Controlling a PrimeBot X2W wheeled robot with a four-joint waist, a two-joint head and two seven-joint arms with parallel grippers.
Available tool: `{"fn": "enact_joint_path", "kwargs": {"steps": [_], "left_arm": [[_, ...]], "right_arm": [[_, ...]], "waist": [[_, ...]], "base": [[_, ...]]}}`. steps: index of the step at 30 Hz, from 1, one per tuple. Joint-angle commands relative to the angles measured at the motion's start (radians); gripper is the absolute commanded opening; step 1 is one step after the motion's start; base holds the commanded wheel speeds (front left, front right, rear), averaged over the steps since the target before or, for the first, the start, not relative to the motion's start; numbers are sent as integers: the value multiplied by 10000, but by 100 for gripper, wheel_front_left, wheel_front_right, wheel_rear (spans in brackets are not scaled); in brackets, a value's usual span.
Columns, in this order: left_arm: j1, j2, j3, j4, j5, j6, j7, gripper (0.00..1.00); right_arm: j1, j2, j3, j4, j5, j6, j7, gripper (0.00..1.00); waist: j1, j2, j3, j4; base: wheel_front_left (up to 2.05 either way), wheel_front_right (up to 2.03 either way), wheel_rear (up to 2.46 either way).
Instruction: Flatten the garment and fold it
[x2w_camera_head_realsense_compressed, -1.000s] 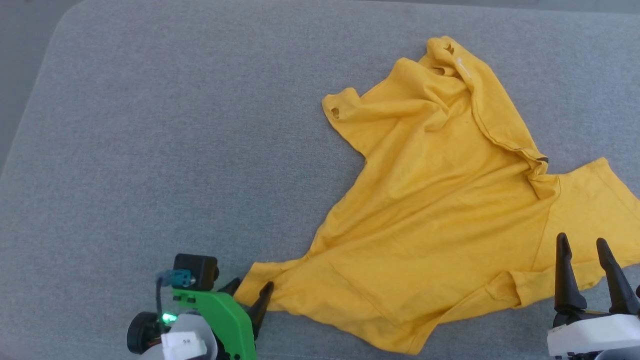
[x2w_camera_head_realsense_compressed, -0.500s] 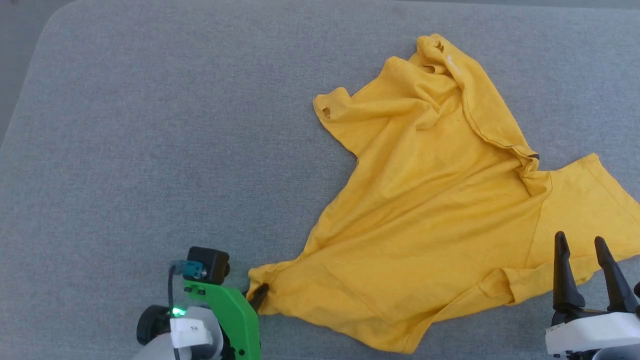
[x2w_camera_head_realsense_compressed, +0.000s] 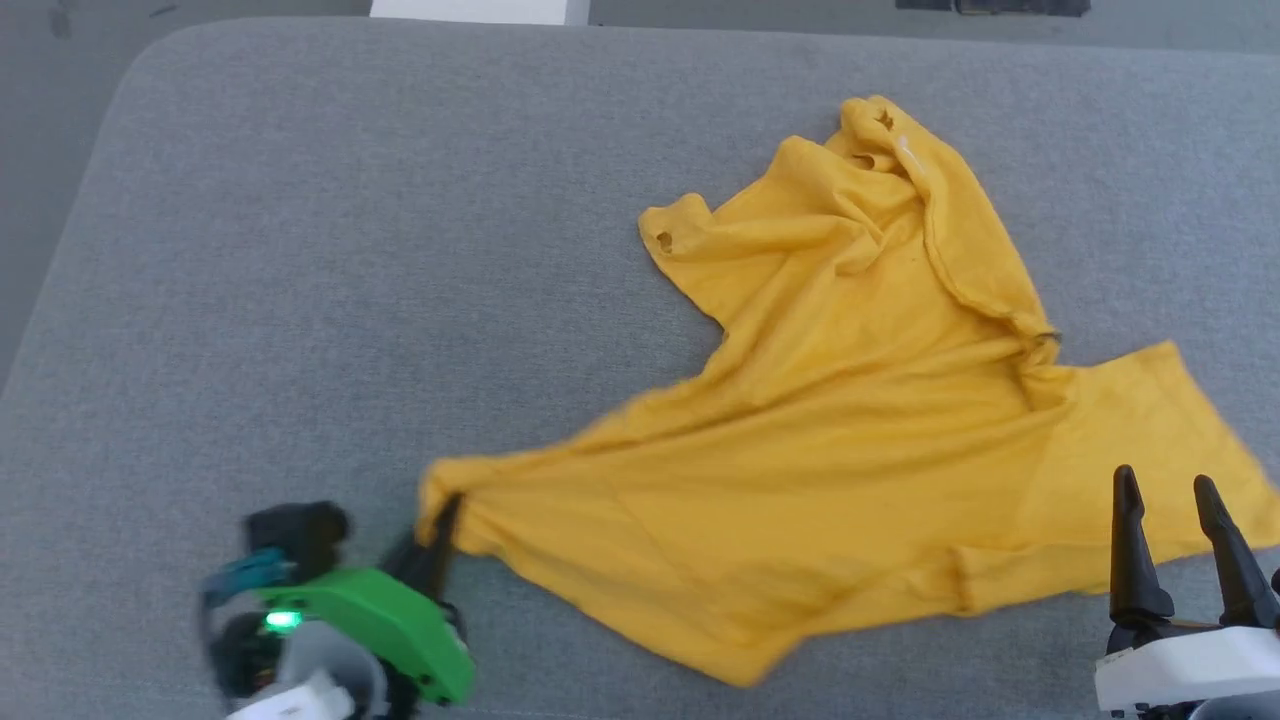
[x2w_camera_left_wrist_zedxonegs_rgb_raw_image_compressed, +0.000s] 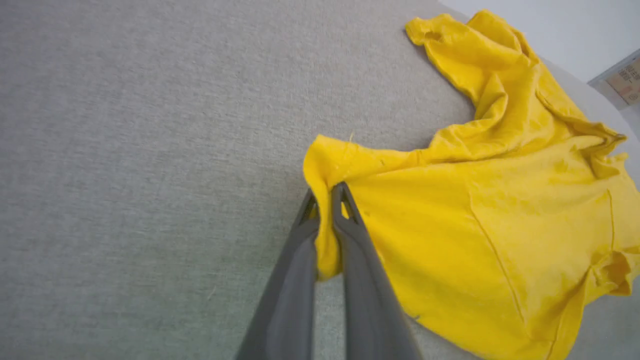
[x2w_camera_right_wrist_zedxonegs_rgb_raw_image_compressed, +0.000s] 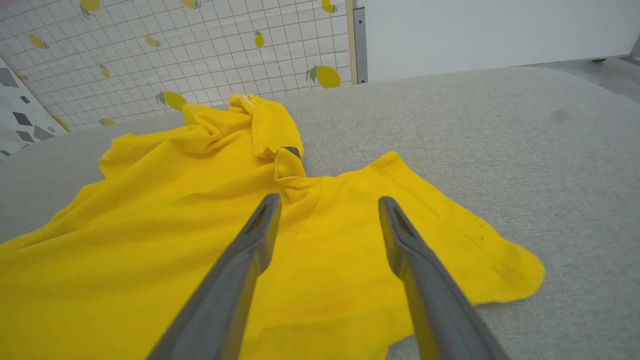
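A big grey table (x2w_camera_head_realsense_compressed: 400, 250) has a soft cloth top and round corners. Past its far edge lies a darker grey floor (x2w_camera_head_realsense_compressed: 60, 60), with a white thing (x2w_camera_head_realsense_compressed: 478, 10) and a dark thing (x2w_camera_head_realsense_compressed: 990, 6) on it. Behind the table stands a wall (x2w_camera_right_wrist_zedxonegs_rgb_raw_image_compressed: 200, 55) of little white squares with yellow lemons, next to a plain white board (x2w_camera_right_wrist_zedxonegs_rgb_raw_image_compressed: 475, 30). A brown box (x2w_camera_left_wrist_zedxonegs_rgb_raw_image_compressed: 627, 82) with writing sits past the table's edge.

The garment (x2w_camera_head_realsense_compressed: 850, 450) is a bright yellow short-sleeved T-shirt, plain side up. It lies crumpled across the right half of the head view on the grey fabric worktop (x2w_camera_head_realsense_compressed: 300, 250). Its upper part is bunched and rolled toward the upper right, and one sleeve spreads flat at the right edge. The lower-left corner — possibly hem, hard to tell — is drawn to a taut point, pinched in the left gripper (x2w_camera_head_realsense_compressed: 445, 512).
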Motion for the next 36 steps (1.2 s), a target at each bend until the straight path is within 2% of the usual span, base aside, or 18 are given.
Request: {"fn": "enact_joint_path", "kwargs": {"steps": [1, 4, 7, 11, 12, 14, 16, 20, 25, 28, 33, 36], "left_arm": [[185, 241, 321, -111, 86, 228, -323, 0], [636, 606, 931, -429, 116, 655, -788, 0], [954, 818, 1053, -648, -13, 648, -771, 0], [927, 672, 959, -846, -120, 552, -743, 0], [816, 601, 894, -892, -94, 534, -734, 0], [713, 567, 870, -919, -83, 514, -722, 0], [598, 564, 836, -955, -48, 492, -689, 0], [314, 497, 768, -1041, -13, 429, -627, 0], [7, 429, 698, -1072, -5, 328, -549, 0], [-146, 401, 663, -1038, -4, 273, -506, 0], [-265, 352, 614, -950, -20, 207, -486, 0], [-302, 339, 589, -907, -47, 172, -460, 0]], "right_arm": [[81, 5, -14, -73, -100, -15, 41, 100], [149, 5, -31, -158, -156, -15, 134, 100], [161, 5, 10, -212, -171, -15, 266, 100], [-168, 5, 28, -493, -528, -15, 770, 100], [-657, 5, 8, -944, -835, -15, 1593, 100], [-1009, -42, 6, -1199, -967, -15, 2531, 100], [-1341, -197, -60, -1333, -792, -15, 3712, 100], [-1812, -1060, -108, -1311, -257, -15, 6464, 100], [-2036, -1985, 6, -1129, 330, -15, 8743, 100], [-2127, -2445, 233, -1178, 521, -15, 9464, 100], [-2221, -2839, 594, -822, 950, -15, 9903, 100], [-2169, -3143, 1155, -634, 1314, -15, 10118, 100]], "waist": [[0, 0, -71, 88], [0, 0, -125, 194], [0, 0, -91, 263], [0, 0, 27, 260], [0, 0, 161, 183], [0, 0, 272, 119], [0, 0, 404, 61], [0, 0, 742, 21], [0, 0, 1136, 89], [0, 0, 1341, 162], [0, 0, 1483, 293], [0, 0, 1510, 360]], "base": [[0, 0, 0], [0, 0, 0], [0, 0, 0], [0, 0, 0], [0, 0, 0], [0, 0, 0], [0, 0, 0], [0, 0, 0], [0, 0, 0], [0, 0, 0], [0, 0, 0], [0, 0, 0]]}}
